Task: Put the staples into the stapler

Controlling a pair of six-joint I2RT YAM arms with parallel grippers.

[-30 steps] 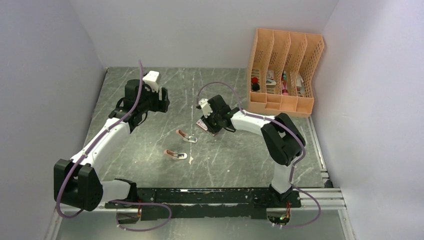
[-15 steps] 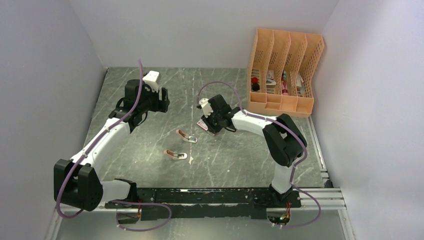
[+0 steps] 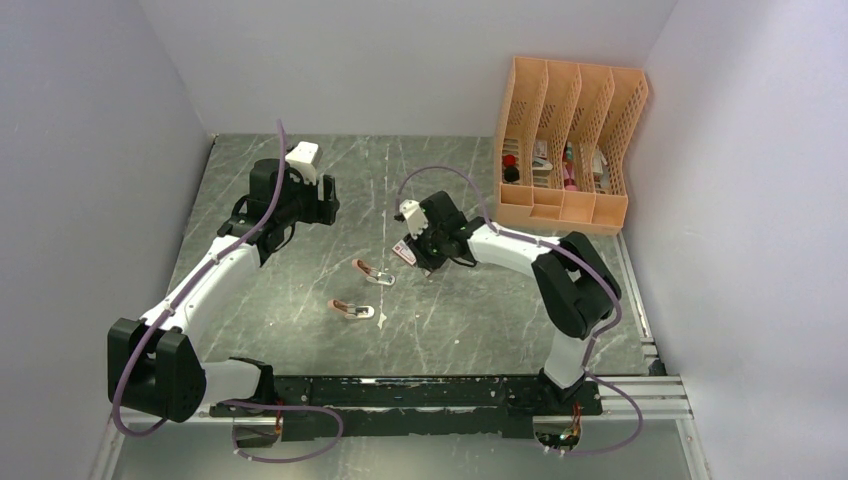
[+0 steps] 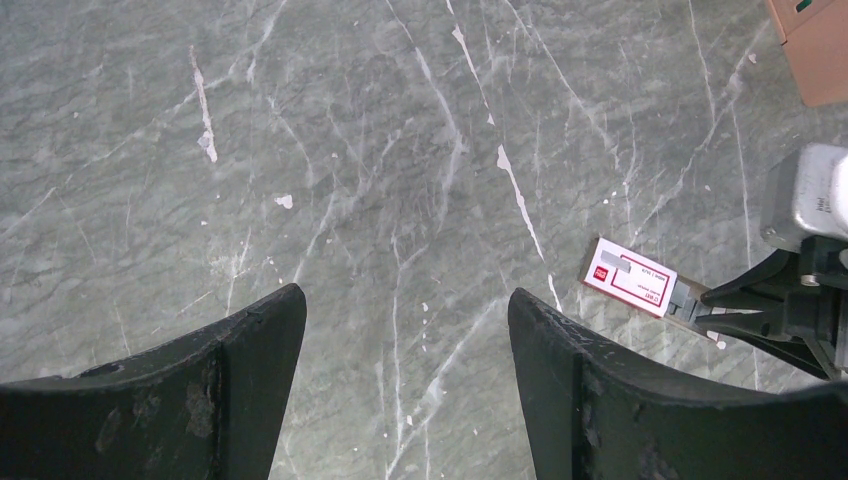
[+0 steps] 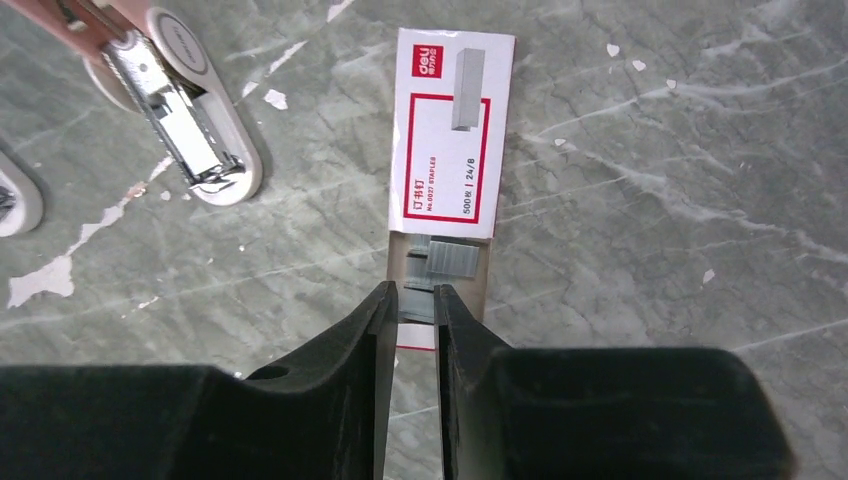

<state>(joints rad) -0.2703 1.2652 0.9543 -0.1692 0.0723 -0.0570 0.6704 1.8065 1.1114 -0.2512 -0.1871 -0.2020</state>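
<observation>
Firstly, the left gripper (image 4: 400, 320) hangs well left of the staple box (image 5: 452, 130), jaws wide over bare table (image 3: 300, 270). One opened pink stapler (image 5: 185, 130) lies just left of the box, apart from it; a second stapler (image 3: 352, 309) lies farther left. The box lies flat, its tray drawn out with the staples (image 5: 445, 258) showing. The right gripper (image 5: 412, 300) covers the tray's end, jaws narrow; whether it grips anything cannot be told. An orange organizer (image 3: 565, 145) stands well right of the box.

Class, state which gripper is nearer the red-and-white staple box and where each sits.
Right. The right gripper is at the open tray end of the staple box, fingers nearly together over it. The left gripper hangs open, well away on the box's left.
</observation>
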